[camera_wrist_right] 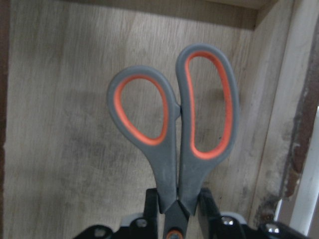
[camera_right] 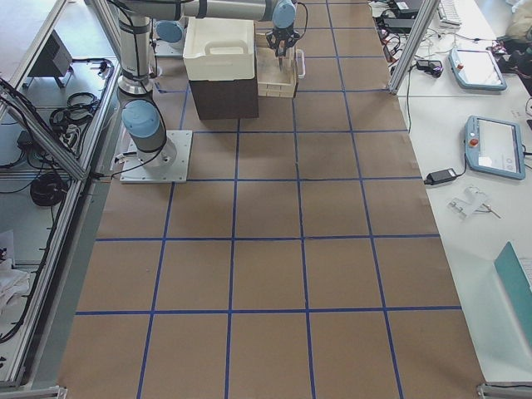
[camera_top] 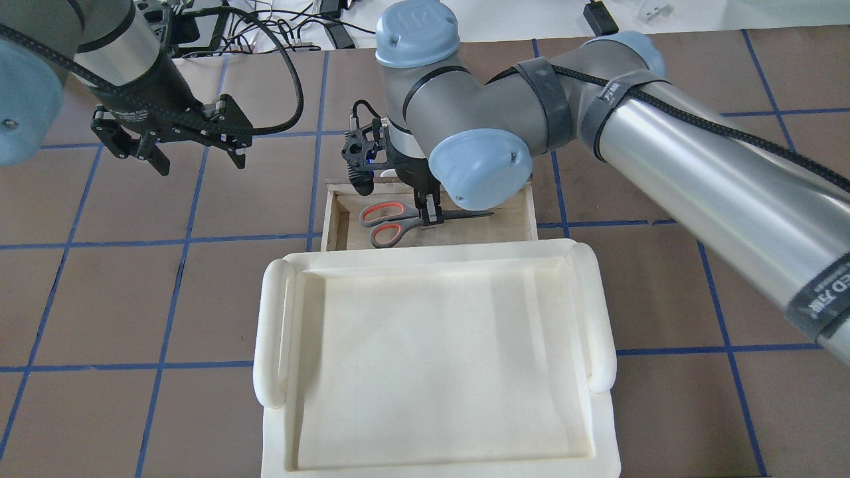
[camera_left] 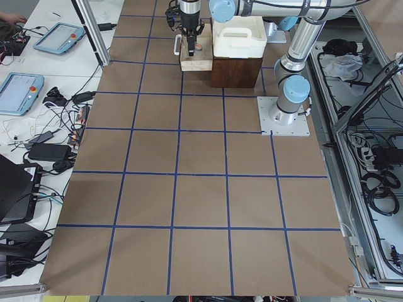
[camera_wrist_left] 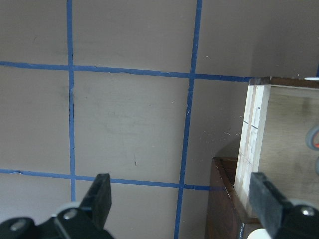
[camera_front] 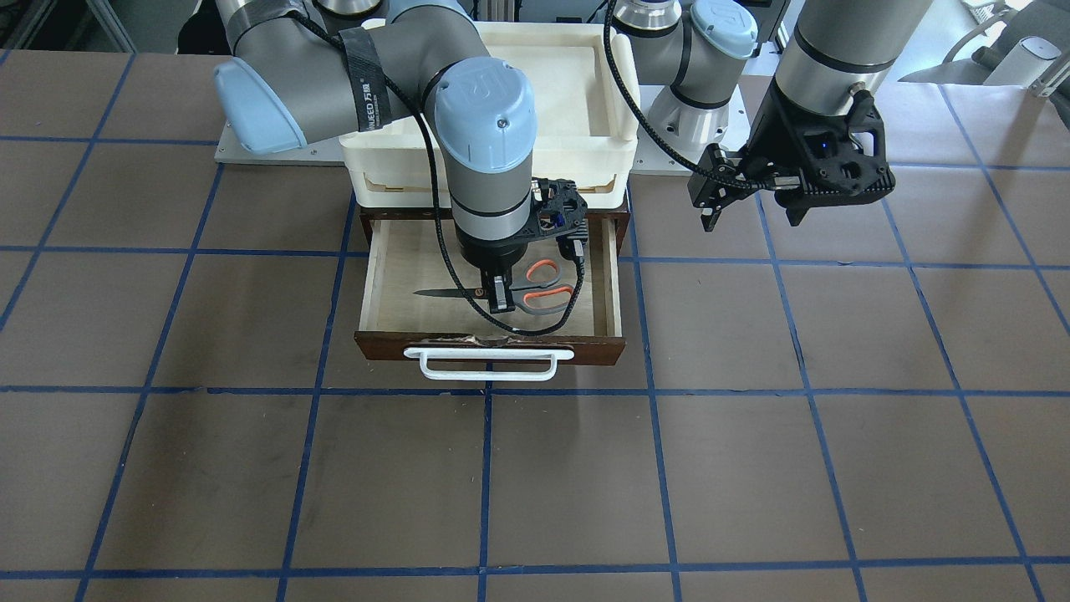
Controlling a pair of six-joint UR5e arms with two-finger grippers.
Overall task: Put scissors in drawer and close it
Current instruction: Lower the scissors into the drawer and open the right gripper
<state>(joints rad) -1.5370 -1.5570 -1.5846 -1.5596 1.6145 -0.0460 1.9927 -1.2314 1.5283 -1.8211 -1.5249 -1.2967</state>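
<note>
Left gripper (camera_top: 201, 161): count 1; black, two-finger, fingers spread with nothing between them, over the brown blue-gridded table (camera_top: 133, 292).
Drawer (camera_top: 511, 224): count 1; dark brown wood, pale plywood inside, pulled open; white bar handle (camera_front: 489, 364) on its front.
Scissors (camera_top: 406, 222): count 1; grey handles with orange-red loops, dark blades together; inside the drawer, handles toward the robot's left.
Right gripper (camera_top: 430, 214): count 1; clamped on the scissors near the pivot.
Tray (camera_top: 272, 332): cream-white plastic, above the drawer's cabinet.
Markings: "UR" on the blue joint cap (camera_top: 415, 20); white lettering on the black strap (camera_top: 614, 99), only partly legible.
</note>
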